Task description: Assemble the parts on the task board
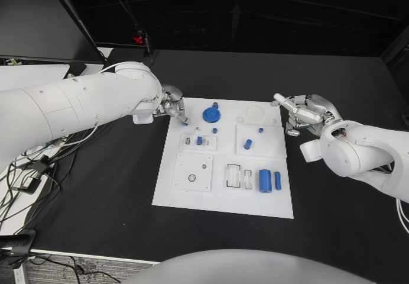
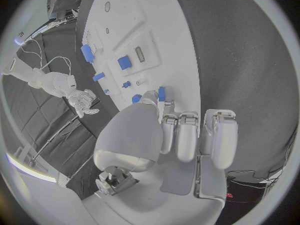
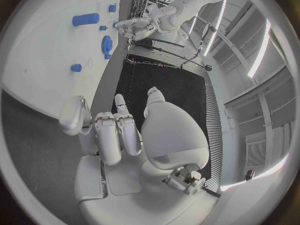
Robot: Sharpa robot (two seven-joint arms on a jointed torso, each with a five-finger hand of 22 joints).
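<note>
Parts (image 1: 266,180): small blue pieces spread over the white board (image 1: 217,204) at the middle of the desk (image 1: 102,201). You have a gear (image 1: 210,113) at the far edge, two cylinders lying side by side near the board's right near corner, a short peg (image 1: 248,143) on the right-hand plate, and smaller bits around the centre-left inset.

Left hand (image 1: 175,107): at the board's far-left corner, just left of the gear. Its fingers (image 2: 164,95) are closed on a small blue piece, seen most plainly in the left wrist view.

Right hand (image 1: 307,113): off the board's far-right corner, above bare desk. Its fingers are loosely curled and apart, holding nothing.

Handling, as judged: the parts look like rigid moulded plastic, light and smooth, so they should neither deform nor break under a modest grip, but they may slip or roll. Take the cylinders across the middle of their length, from the sides. Take the gear by its raised centre hub, not the teeth. The held piece is small; keep the pinch square, since any tilt may jam it at its seat.
</note>
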